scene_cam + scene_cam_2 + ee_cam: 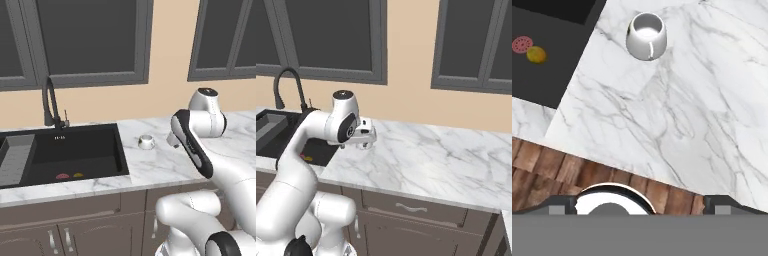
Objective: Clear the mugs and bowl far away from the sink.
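One small glossy white mug (146, 142) stands upright on the marble counter (165, 165), just right of the black sink (75, 150). In the hand view the mug (646, 36) is near the top, well ahead of my gripper (642, 205), with bare marble between them. The two dark fingertips (562, 204) stand far apart at the bottom corners with nothing between them, so the gripper is open. From the right base view the gripper (367, 144) hangs above the counter beside the sink's right edge. The bowl is out of view.
A tall black gooseneck tap (50, 105) rises behind the basin, and a grey ribbed rack (15, 157) fills its left end. Two small items, pink (62, 176) and yellow (78, 175), lie on the sink floor. Marble counter (431, 155) stretches far to the right.
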